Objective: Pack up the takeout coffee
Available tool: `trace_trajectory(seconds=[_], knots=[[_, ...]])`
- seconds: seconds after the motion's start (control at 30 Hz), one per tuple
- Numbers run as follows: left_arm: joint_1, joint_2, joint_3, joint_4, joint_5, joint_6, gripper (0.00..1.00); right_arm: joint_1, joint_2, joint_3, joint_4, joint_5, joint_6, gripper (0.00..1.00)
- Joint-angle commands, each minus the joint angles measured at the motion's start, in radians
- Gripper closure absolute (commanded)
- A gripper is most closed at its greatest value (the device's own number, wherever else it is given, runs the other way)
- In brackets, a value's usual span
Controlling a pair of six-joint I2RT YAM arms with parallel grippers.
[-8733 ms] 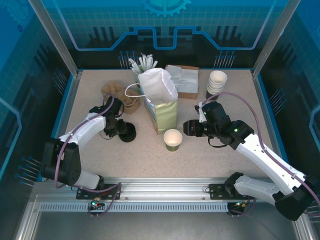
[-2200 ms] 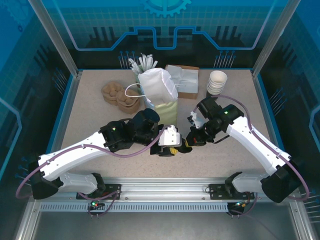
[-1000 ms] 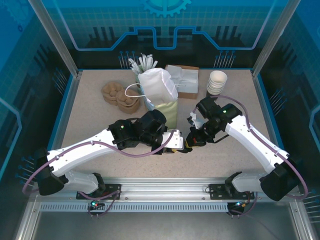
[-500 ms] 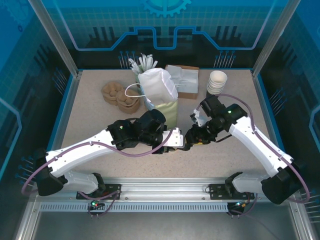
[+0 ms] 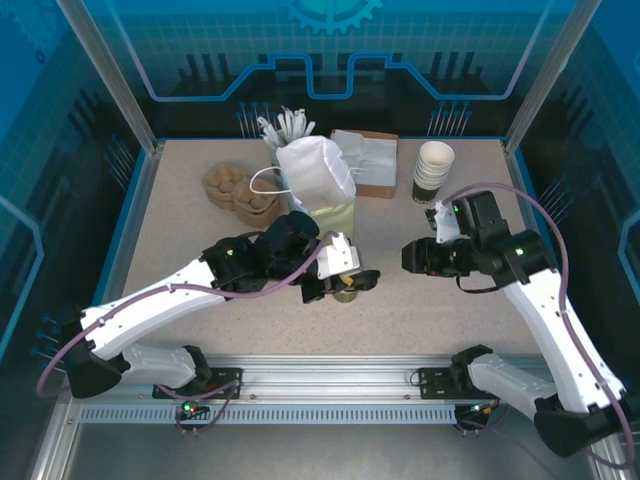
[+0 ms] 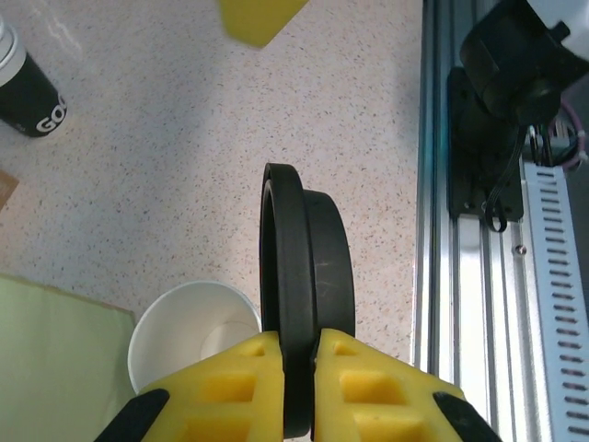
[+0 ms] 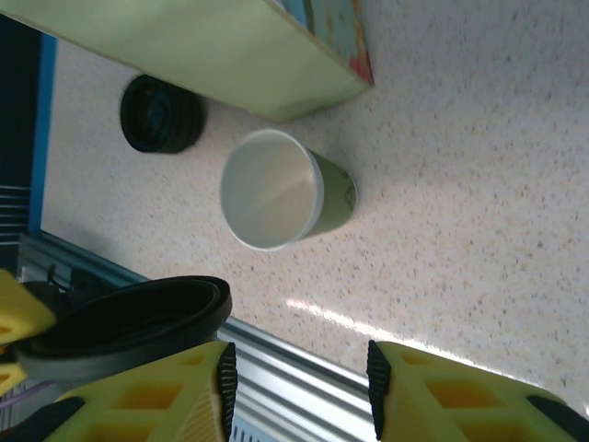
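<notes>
The left tool pinched the black lid by its rim, holding it on edge over the counter. The coffee cup stood upright and lidless on the counter, just beside the paper bag. The right tool was spread, with nothing between its fingers.

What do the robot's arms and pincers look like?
The left arm and right arm are white with black joints and looping purple cables. The left pincer and right pincer have blocky yellow fingers with square hollows.
</notes>
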Motion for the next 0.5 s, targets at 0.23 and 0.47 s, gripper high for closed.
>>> trace_trajectory(seconds=[0.23, 0.47], knots=[[0.014, -0.100, -0.094, 0.106, -0.032, -0.471, 0.92, -0.024, -0.090, -0.088, 0.151, -0.057, -0.016, 0.57], [0.053, -0.189, -0.227, 0.208, -0.064, -0.745, 0.92, -0.025, -0.105, -0.145, 0.246, -0.134, 0.022, 0.58]])
